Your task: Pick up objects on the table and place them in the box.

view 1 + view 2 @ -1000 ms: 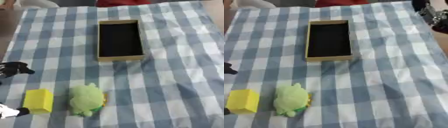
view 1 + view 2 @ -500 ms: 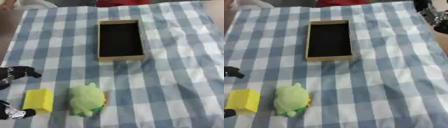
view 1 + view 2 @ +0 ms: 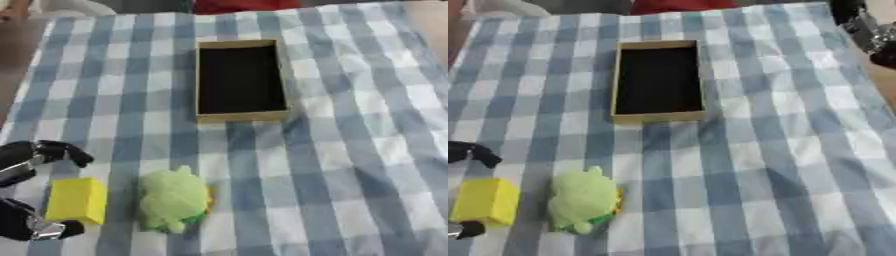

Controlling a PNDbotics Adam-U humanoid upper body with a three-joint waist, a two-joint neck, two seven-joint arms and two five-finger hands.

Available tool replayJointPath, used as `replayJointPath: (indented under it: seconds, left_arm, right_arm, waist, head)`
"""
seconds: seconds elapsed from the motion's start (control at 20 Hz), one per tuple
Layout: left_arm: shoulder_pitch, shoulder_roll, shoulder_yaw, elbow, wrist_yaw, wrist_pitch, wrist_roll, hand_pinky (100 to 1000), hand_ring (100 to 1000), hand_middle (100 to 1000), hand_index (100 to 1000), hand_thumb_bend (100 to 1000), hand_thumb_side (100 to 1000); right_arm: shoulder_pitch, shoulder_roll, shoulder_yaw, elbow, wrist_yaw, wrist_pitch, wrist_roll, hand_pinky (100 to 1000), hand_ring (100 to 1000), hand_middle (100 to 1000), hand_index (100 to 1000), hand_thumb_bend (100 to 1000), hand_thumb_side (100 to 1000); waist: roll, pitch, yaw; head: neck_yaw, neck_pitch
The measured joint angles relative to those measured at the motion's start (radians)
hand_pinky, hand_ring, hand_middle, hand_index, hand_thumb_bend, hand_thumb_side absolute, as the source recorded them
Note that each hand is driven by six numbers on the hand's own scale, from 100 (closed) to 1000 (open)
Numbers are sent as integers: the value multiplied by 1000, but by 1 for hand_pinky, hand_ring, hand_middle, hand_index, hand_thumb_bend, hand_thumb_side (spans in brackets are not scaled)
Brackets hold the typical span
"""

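A big blue and white checked cloth [image 3: 350, 150] covers the table, and it has some wrinkles on the robot's right side. Near the far middle sits the box [image 3: 240, 81], a long cardboard one with a dark, empty inside. Close to the robot lies a soft green toy [image 3: 173, 200] that looks like a small turtle or frog. Just beside it, on the robot's left, is a yellow block [image 3: 77, 200]. Both are well apart from the box, so nothing has gone into it yet. The left hand [image 3: 26, 165] comes in at the left edge, with the yellow block between one dark finger above it and one below it. The fingers are spread wide and hold nothing; they do not seem to touch the block, though the near fingertip is very close. The right hand [image 3: 866, 31] shows only as a dark shape at the far right corner, and one cannot tell if its fingers are open or closed. The hand looks ready to close on the block. The block could slip out sideways if the fingers close off its middle. It could also bump the green toy, since the two lie so near. The cloth could bunch up if a finger drags on it.
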Motion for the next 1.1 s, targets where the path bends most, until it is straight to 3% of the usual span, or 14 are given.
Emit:
replayJointPath:
  seconds: [0.8,1.1]
  left_arm:
    - [-5,-9,-12,0,-67,72,-36,953,930,748,882,674,440]
    - [-4,-10,-13,0,-82,108,-41,940,918,721,840,647,440]
  right_arm:
    - [0,9,0,0,-9,-2,9,579,731,697,779,100,971]
    - [0,16,0,0,-10,-3,12,580,732,697,779,100,971]
  waist:
    - [0,1,0]
    - [1,2,-1]
  head:
    - [6,0]
    - [6,0]
